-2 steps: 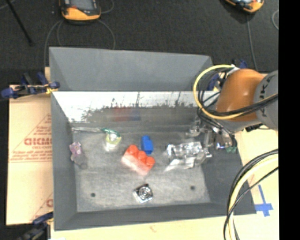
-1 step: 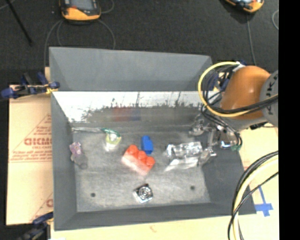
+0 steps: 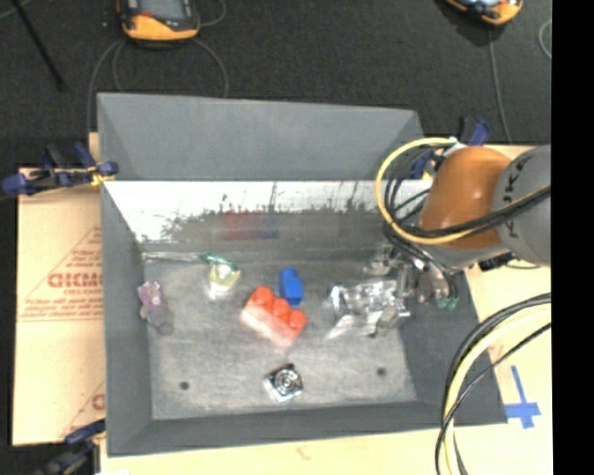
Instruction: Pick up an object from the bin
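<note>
Gripper [image 3: 368, 306] sits low by the bin's [image 3: 260, 139] right wall; I cannot tell its claw's state. A red-orange studded block [image 3: 274, 315] lies near it.

One camera looks steeply down into the grey bin [image 3: 213, 371], arm [image 3: 473, 195] entering from right.

A robotics lab set up for grasping trials: a grey metal bin [image 3: 260, 139] of small loose toys [image 3: 274, 315] sits on pale cardboard. A cable-hung robot arm [image 3: 469, 195] reaches in from the bin's right, and orange-and-black devices [image 3: 158, 20] lie beyond the bin's far wall.
</note>
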Robot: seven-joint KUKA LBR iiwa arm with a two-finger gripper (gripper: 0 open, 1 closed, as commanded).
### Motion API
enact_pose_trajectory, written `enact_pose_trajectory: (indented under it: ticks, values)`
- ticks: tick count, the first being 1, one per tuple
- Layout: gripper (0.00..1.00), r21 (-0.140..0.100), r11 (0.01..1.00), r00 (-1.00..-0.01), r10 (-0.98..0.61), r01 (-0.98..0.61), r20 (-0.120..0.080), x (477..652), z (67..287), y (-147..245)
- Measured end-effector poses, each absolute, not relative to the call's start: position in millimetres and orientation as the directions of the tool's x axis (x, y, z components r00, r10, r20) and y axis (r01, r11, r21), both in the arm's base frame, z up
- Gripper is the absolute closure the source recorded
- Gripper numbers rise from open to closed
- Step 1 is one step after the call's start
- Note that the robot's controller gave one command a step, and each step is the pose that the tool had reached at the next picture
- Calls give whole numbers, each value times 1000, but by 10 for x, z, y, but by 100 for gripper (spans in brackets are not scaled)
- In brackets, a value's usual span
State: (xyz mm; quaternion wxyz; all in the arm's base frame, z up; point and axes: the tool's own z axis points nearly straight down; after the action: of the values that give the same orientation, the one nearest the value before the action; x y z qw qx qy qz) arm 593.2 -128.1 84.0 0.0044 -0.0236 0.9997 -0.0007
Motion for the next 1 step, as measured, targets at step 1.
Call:
enact_pose_trajectory:
  ticks: [1]
  values:
    - [0,-3,995,-995,-100,-100,-8,5962,757,-1342]
